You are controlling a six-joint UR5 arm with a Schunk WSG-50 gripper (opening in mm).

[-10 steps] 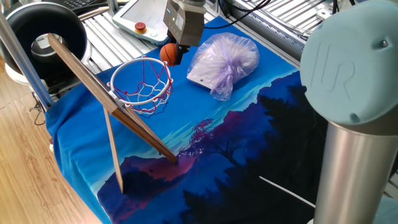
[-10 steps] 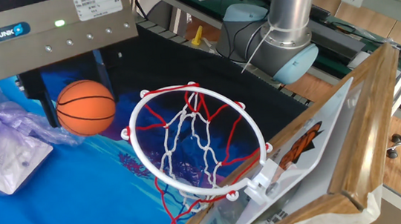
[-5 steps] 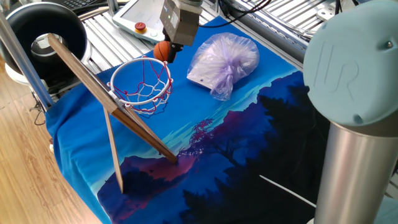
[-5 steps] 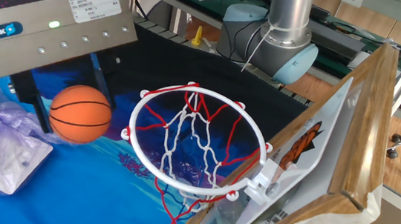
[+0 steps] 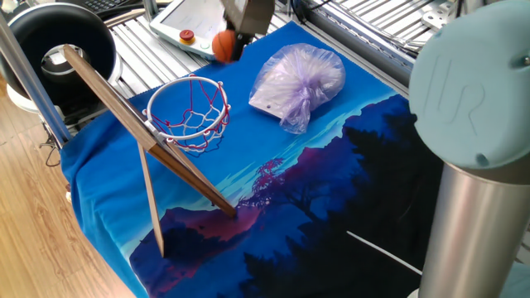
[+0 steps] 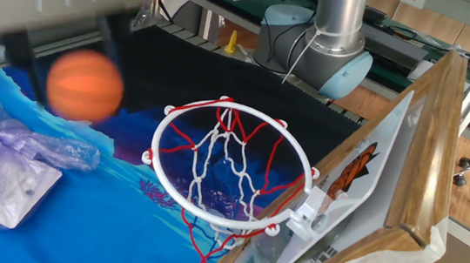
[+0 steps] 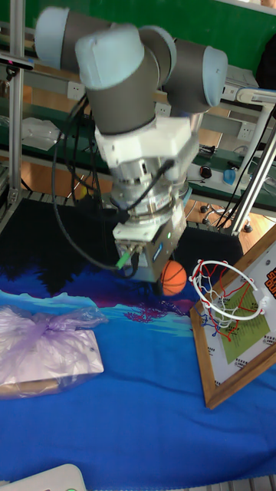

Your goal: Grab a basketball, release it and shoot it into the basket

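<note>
The basketball (image 5: 224, 45) is a small orange ball with dark seams, held in the air between the dark fingers (image 6: 113, 41) of my gripper (image 5: 229, 40). The gripper is shut on it and blurred by motion. The ball (image 6: 83, 84) hangs to the left of and above the basket's white rim (image 6: 161, 130), outside the ring. The basket (image 5: 188, 108) has a red-and-white net and a slanted wooden backboard (image 5: 116, 106). In the tall fixed view the ball (image 7: 174, 277) is just left of the rim (image 7: 198, 285), at about its height.
A pale purple plastic bag (image 5: 297, 80) lies on the blue printed cloth (image 5: 331, 165) right of the hoop. A big black round tub (image 5: 50, 37) stands behind the backboard. A white pendant with a red button (image 5: 187, 35) sits at the back. The arm's grey base (image 5: 472, 165) fills the right side.
The gripper has risen with the ball still in it, lifting from beside the rim to clearly above it. Hoop and bag have not moved.
</note>
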